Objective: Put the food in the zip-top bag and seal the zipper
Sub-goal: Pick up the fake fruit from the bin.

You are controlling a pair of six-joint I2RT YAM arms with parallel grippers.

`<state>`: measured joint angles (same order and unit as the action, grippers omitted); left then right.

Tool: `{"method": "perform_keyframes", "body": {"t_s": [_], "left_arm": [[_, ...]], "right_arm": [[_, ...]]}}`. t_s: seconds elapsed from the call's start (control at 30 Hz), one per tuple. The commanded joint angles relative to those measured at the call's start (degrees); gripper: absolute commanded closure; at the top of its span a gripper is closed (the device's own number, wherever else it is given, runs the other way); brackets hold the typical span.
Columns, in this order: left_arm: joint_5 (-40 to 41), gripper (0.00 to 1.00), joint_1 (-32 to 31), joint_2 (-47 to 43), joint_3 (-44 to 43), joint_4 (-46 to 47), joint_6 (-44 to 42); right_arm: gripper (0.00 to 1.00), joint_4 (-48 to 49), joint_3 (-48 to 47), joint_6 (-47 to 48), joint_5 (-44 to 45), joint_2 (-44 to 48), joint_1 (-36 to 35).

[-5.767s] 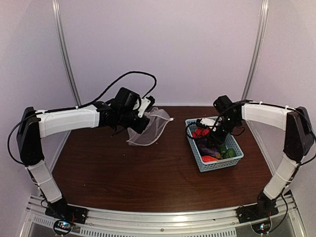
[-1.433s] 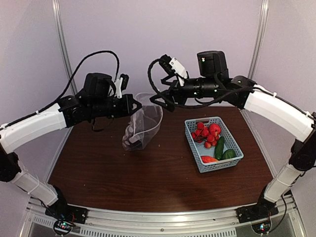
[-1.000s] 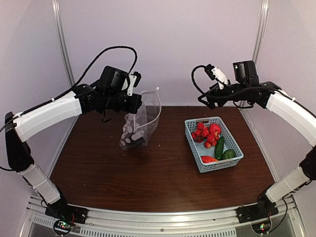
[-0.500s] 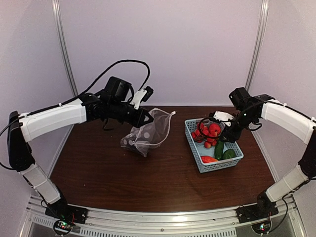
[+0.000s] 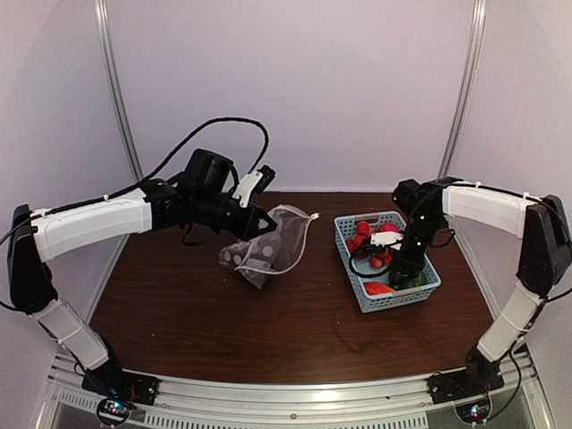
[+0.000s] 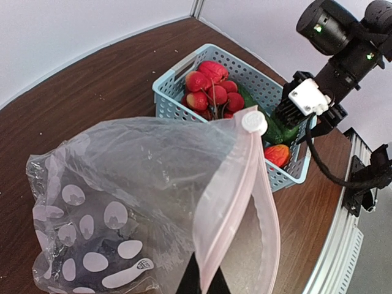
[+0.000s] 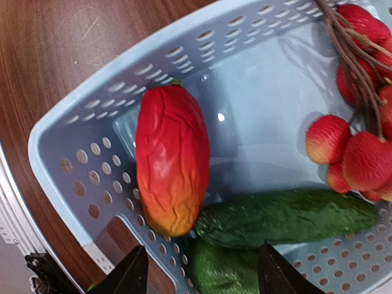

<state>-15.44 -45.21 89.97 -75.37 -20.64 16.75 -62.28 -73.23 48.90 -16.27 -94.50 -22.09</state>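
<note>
My left gripper [image 5: 259,220] is shut on the zipper [image 6: 228,205] of the polka-dot zip-top bag [image 5: 268,246], which hangs open with its bottom on the table. The white slider tab [image 6: 253,122] sits at the strip's far end. A dark shape shows through the bag's lower part [image 6: 79,242]; I cannot tell what it is. My right gripper [image 7: 202,272] is open and empty, low inside the light-blue basket [image 5: 350,264]. It hangs over two green cucumbers [image 7: 288,217], next to a red-orange piece [image 7: 173,159]. Several red round pieces [image 7: 361,153] lie at the basket's far end.
The basket's wall [image 7: 73,184] stands close on the near side of my right gripper. In the left wrist view the basket [image 6: 177,104] is just beyond the bag's mouth. White walls enclose the table on three sides.
My right arm swung away from the bag's mouth and came down into the basket. My left arm lowered the bag from hanging high until it slumps on the table.
</note>
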Motion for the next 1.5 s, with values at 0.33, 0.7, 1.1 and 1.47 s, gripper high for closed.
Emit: {"method": "perform_keyframes", "body": {"t_s": [0.33,0.7,1.1,1.47], "left_arm": [[1.42,1.00,0.97,-2.68,0.70,2.49,0.86],[1.12,1.00,2.14,-3.59,1.54,3.59,1.64],[-2.57,1.00,2.23,-3.46,2.25,5.35,2.39],[-8.69,1.00,2.50,-2.07,2.43,9.27,3.01]], "right_arm": [[0.33,11.46,3.88,-4.63,-6.38,-8.52,-6.07],[0.60,8.85,2.92,-5.74,-5.28,-4.77,-5.78],[0.81,4.98,-3.44,-9.89,-8.94,6.09,-5.42],[1.00,13.54,-22.74,-19.36,-20.44,6.49,-14.85]]}}
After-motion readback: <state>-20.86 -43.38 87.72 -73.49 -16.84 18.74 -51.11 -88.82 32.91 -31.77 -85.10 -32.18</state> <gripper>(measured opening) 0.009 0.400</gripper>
